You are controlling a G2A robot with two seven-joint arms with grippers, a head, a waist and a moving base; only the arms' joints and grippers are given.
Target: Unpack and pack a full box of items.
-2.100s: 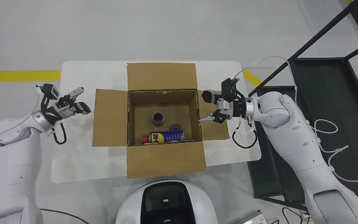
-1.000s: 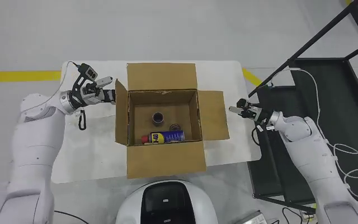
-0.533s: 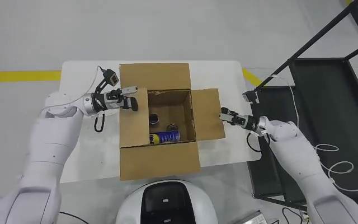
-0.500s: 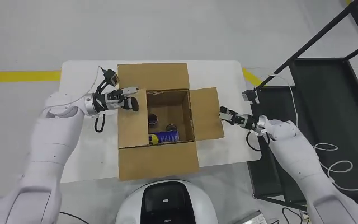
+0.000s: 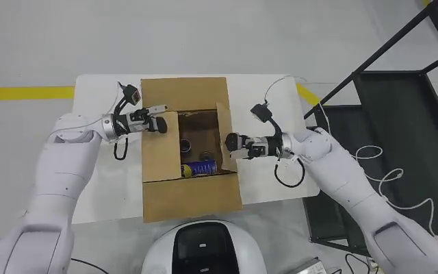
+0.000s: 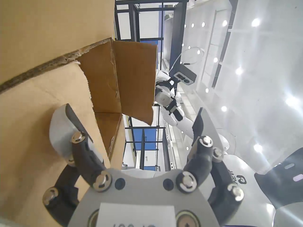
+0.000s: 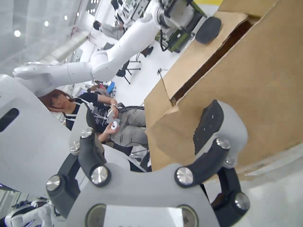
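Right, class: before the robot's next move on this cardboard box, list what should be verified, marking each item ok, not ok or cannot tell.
1. Left flap lies over the opening of the cardboard box: ok, it partly covers it.
2. Right flap folded down: not ok, it stands about upright.
3. Left gripper on the left flap, open: ok.
4. Right gripper against the right flap's outer face, open: ok.
5. Spray can lying inside the box, under the flaps' path: ok.
6. Far flap and near flap spread outward, out of the way: ok.
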